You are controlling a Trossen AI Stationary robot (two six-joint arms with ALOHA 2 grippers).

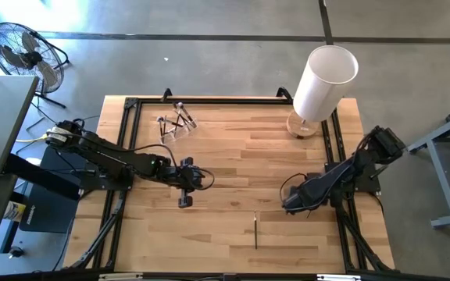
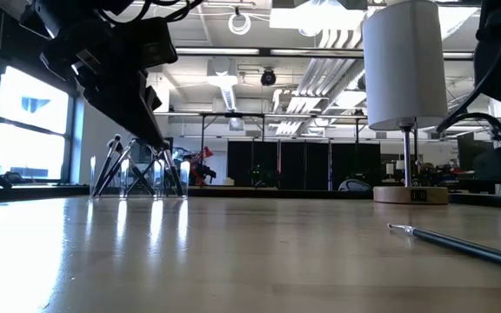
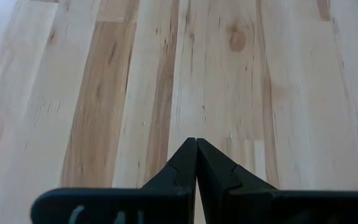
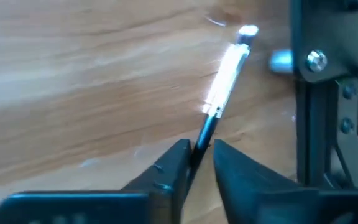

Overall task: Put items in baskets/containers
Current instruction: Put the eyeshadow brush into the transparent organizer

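**Jaws at one moment: left pair closed, right pair parted about a brush handle**

My left jaws are pressed together with nothing between them. The left gripper (image 3: 196,142) points at bare planks, and from above it (image 1: 186,200) hangs over the left middle of the table (image 1: 233,156).

My right jaws stand slightly apart. In the right wrist view, the dark handle of a makeup brush (image 4: 225,74) runs through the gap of the right gripper (image 4: 199,147). Its shiny ferrule and pale tip reach forward over the wood, towards the black frame rail at the table's edge. I cannot tell whether either finger touches the handle. From above, the right gripper (image 1: 291,207) sits low at the right side of the table, just inside the rail.

A second brush (image 1: 255,230) lies flat on the planks near the front edge, between my two grippers and apart from both. In the low view it (image 2: 459,242) shows as a thin dark rod resting on the wood.

The clear holder (image 1: 176,123) stands at the far left of the table, well apart from both grippers. Several brushes lean inside it, handles crossing, as the low view also shows (image 2: 137,169).

A tall white cylinder (image 1: 323,82) on a round wooden base (image 1: 303,125) stands at the far right corner. A floor fan (image 1: 22,51) stands off the table, beyond its left far corner.
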